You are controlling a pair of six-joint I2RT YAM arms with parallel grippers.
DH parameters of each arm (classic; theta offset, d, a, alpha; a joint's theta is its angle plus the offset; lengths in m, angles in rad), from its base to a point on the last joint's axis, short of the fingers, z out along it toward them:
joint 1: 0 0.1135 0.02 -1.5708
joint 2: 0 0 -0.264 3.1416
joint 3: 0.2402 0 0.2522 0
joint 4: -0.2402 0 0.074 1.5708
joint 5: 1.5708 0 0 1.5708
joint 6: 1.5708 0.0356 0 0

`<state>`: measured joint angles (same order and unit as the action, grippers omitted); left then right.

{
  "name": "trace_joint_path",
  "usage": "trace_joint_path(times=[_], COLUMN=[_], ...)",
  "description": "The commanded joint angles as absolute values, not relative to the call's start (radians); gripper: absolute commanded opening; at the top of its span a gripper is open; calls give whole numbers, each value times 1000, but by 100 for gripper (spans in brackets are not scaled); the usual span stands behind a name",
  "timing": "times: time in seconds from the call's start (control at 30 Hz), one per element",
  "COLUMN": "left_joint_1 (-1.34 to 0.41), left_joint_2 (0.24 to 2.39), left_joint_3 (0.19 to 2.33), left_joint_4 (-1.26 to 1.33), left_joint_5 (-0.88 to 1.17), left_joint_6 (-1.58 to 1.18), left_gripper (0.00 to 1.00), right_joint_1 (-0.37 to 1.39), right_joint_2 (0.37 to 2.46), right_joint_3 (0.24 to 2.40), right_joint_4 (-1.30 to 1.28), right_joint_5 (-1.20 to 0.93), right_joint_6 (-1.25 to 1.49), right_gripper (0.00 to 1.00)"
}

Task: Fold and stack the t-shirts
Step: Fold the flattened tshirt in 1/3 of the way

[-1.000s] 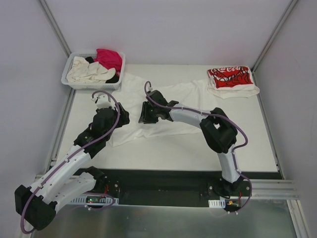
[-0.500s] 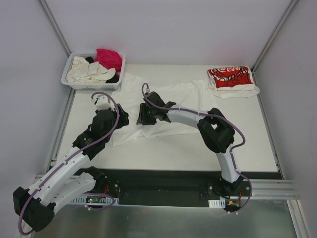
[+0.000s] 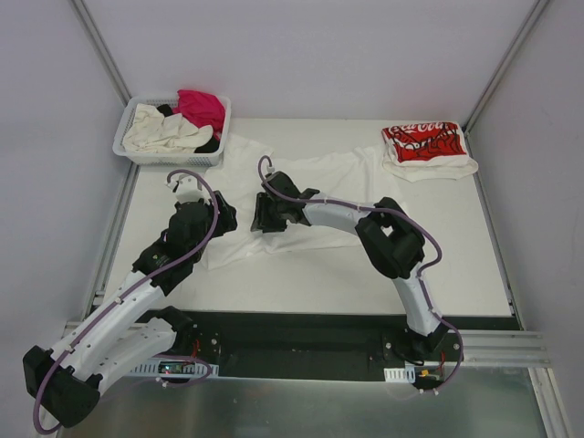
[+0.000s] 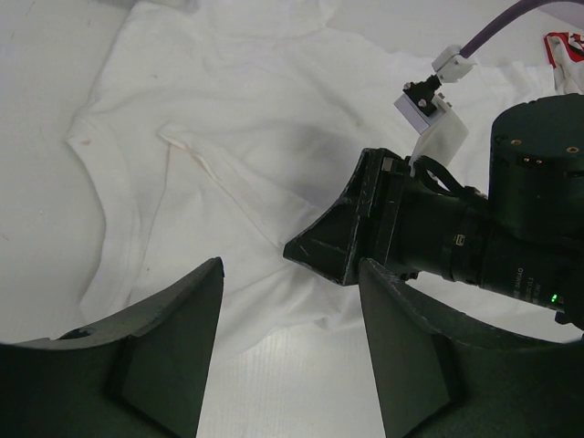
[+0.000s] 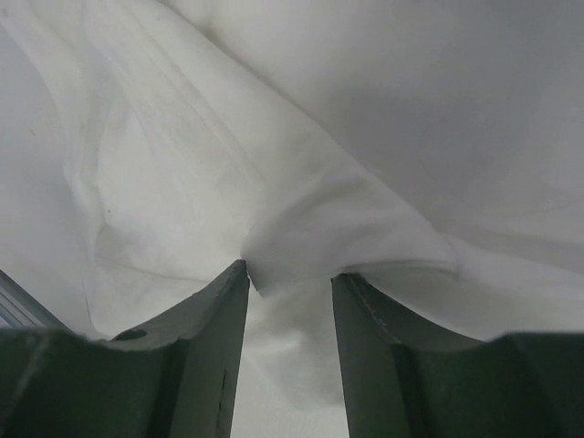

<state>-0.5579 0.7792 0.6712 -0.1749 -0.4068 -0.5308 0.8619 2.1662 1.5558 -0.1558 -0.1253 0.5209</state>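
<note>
Overhead, a large plain white cotton t-shirt [image 3: 342,178] lies spread flat, one corner just in front of the white slotted plastic basket [image 3: 169,159] and the rest running away from it across the table. Its long axis looks to run crosswise, from the basket's side toward the folded white shirt with red print [image 3: 424,144], which sits well apart from the basket. I cannot tell which end holds the collar. Both arms work the basket-side end of the shirt. The left gripper [image 3: 219,219] is the nearer of the two to the basket, and the right gripper [image 3: 262,217] is just beyond it, further from the basket. From the left wrist, the left gripper [image 4: 290,274] hangs with its jaws wide and nothing between them, above the shirt's loose edge. The right gripper [image 4: 315,248] is nose-down on the cloth just ahead. From the right wrist, the right gripper [image 5: 290,283] has its jaws partly apart with a raised ridge of white cloth in the gap. Whether that ridge is clamped cannot be told. The fold likely turns on carrying this basket-side end over, away from the basket.
</note>
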Motion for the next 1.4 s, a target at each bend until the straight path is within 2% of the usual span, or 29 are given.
trace_joint_path(times=[0.0, 0.2, 0.63, 0.97, 1.37], left_joint_1=[-571, -572, -572, -577, -580], left_joint_2=[768, 778, 822, 811, 805], left_joint_3=[673, 660, 669, 647, 643], left_joint_4=[-183, -181, -181, -181, -199], left_joint_5=[-426, -420, -408, -402, -413], left_joint_6=[-517, -528, -529, -545, -552], left_gripper=[60, 60, 60, 60, 59], right_joint_1=[862, 851, 824, 787, 741], right_joint_2=[2184, 2184, 2164, 2209, 2286], right_joint_3=[1621, 1638, 1631, 1709, 1799], right_joint_4=[-169, -175, -178, -186, -198], right_joint_5=[-101, -84, -83, -77, -74], right_joint_6=[526, 522, 528, 523, 525], right_gripper=[44, 41, 20, 18, 21])
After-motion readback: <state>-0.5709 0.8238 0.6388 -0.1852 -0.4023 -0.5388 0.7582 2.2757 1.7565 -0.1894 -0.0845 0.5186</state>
